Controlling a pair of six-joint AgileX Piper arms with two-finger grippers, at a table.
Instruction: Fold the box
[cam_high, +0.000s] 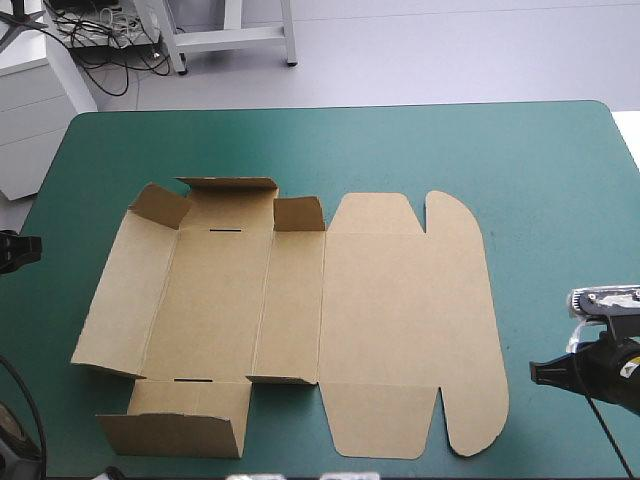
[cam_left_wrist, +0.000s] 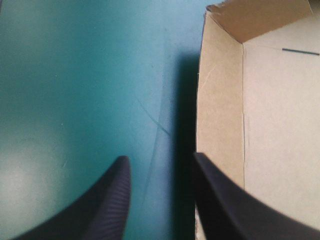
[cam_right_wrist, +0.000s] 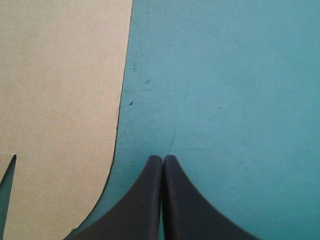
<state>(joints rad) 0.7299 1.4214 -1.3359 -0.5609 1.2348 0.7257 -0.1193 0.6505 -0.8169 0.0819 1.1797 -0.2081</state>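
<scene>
Near right, the right gripper (cam_right_wrist: 162, 159) hovers over bare teal-green surface (cam_high: 540, 170), fingers closed to a point, just beside the lid's rounded edge. The brown box (cam_high: 300, 320) lies mid-surface, left walls half raised, lid flat. At its left wall the left gripper (cam_left_wrist: 160, 162) has its fingers open. Nothing pins the board, so a push there may slide it or drop the walls.

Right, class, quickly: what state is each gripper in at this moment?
Left gripper: open, holding nothing, beside the box's raised wall.
Right gripper: shut, holding nothing, over the teal-green cover beside the box's flat edge.
</scene>
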